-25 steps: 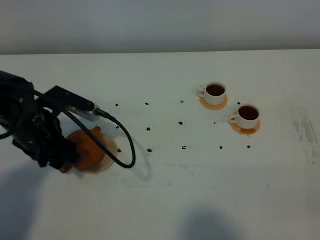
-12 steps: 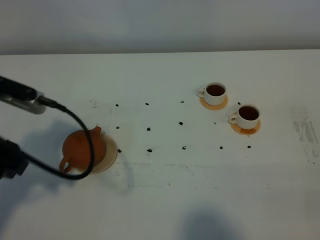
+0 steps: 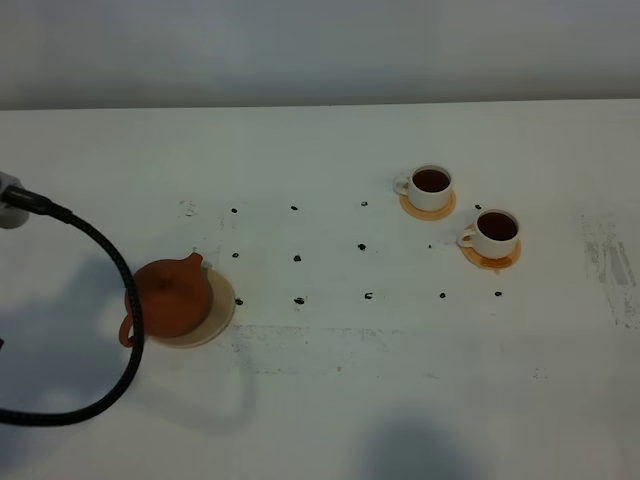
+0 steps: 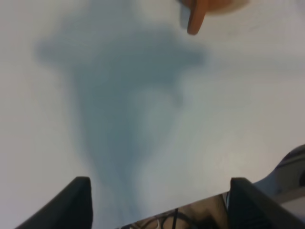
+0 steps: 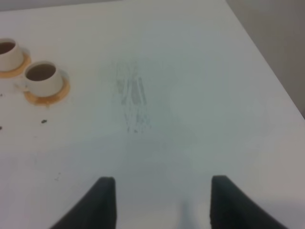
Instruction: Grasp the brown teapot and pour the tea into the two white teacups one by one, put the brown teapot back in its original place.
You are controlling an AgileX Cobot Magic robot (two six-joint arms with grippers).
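Now the brown teapot (image 3: 172, 299) sits on its pale coaster (image 3: 218, 312) at nine o'clock on the desk (image 3: 330, 400); two white teacups (image 3: 431, 186) (image 3: 494, 232) sit full at two o'clock. Both pincers (image 4: 159, 202) (image 5: 161, 200) released, empty.

From up high, only a bit of the left arm shows at the frame's edge; a black cable (image 3: 100, 330) loops in from it, crossing the brown teapot's (image 3: 172, 297) handle side. The left wrist view is badly blurred: the teapot is cut off at the edge, just its handle showing. The right wrist view clips one white teacup (image 5: 8, 53) at its border.
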